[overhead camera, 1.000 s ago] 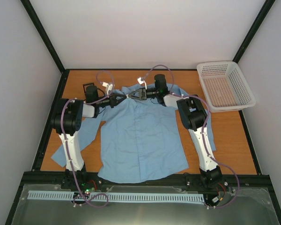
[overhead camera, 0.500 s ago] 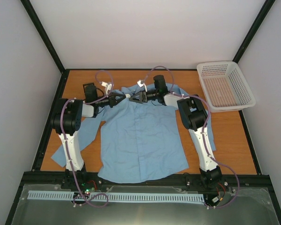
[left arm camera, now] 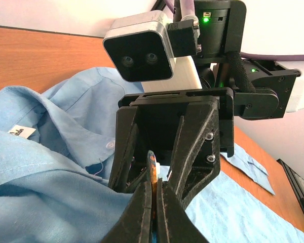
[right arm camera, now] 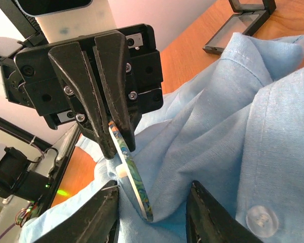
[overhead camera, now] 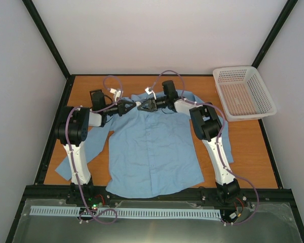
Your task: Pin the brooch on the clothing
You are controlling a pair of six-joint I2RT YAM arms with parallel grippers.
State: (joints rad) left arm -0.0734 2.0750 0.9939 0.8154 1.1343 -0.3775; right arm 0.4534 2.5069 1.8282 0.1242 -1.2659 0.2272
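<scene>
Compared to a second back, the right hand (overhead camera: 147, 105) has slid a bit left along the collar of the shirt (overhead camera: 154, 147), with its fingers partly open and holding nothing. The left hand (left arm camera: 155, 188) pinches the brooch (right arm camera: 133, 177) tight. It's a thin disc with a swirly green-blue face, right against the collar fold.

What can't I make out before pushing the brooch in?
Pin of the brooch: unseen; right wrist view shows only its slanted face, left wrist view its edge, pinched in the left gripper.
Whether it has pierced the shirt: folds hide that in both wrist views.
Top view: brooch too small to find.
The box: cut by the right wrist view's top edge.
</scene>
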